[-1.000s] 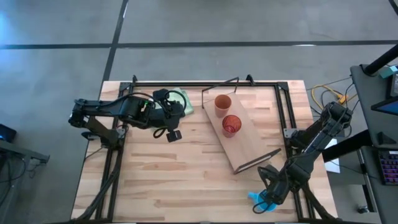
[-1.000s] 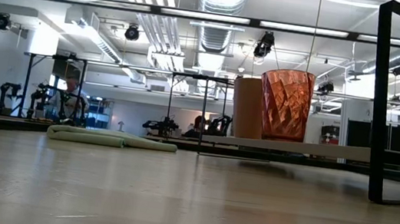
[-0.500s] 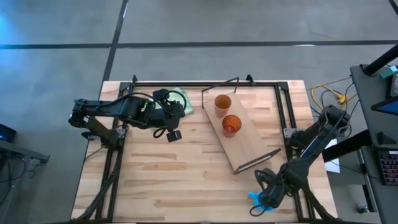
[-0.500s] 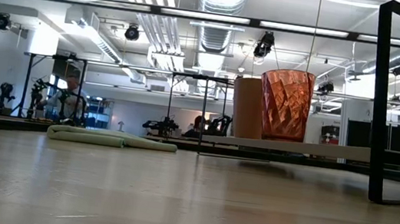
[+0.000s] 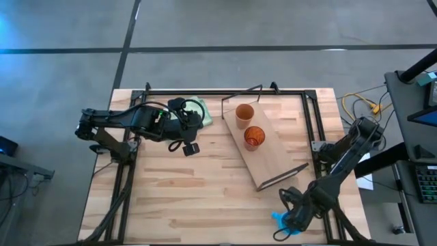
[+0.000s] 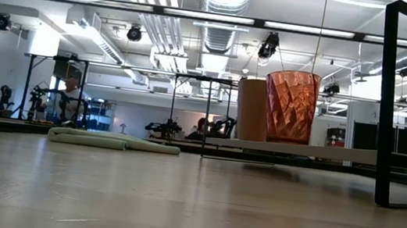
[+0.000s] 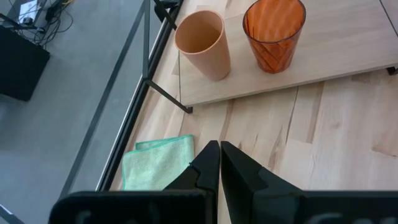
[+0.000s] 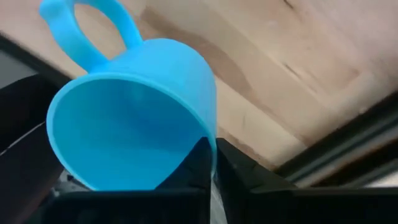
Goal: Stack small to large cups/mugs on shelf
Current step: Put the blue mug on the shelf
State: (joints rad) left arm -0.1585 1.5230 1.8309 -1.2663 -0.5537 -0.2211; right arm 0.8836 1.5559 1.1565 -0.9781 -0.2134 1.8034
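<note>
Right claw [image 5: 290, 220] at near right worktop [image 5: 205, 198] corner, fingers pinched on blue mug [image 8: 137, 118] rim. Farther in: red-orange cup [image 5: 253, 137], then tan cup [image 5: 244, 115], upright on shelf [image 5: 273, 160]. Left claw [image 7: 219, 163] closed, empty, beside green cloth [image 7: 155, 165].

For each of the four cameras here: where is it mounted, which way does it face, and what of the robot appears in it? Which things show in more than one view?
High: above the table, looking straight down; both arms, left gripper, right gripper at the blue mug.
Low: at tabletop height, level across the table; no arm.
Left wrist: past its own shut fingers toward the shelf.
Right wrist: its fingers pinching the mug's rim.
Shared: tan cup, red cup and green cloth in high, low, left wrist.
</note>
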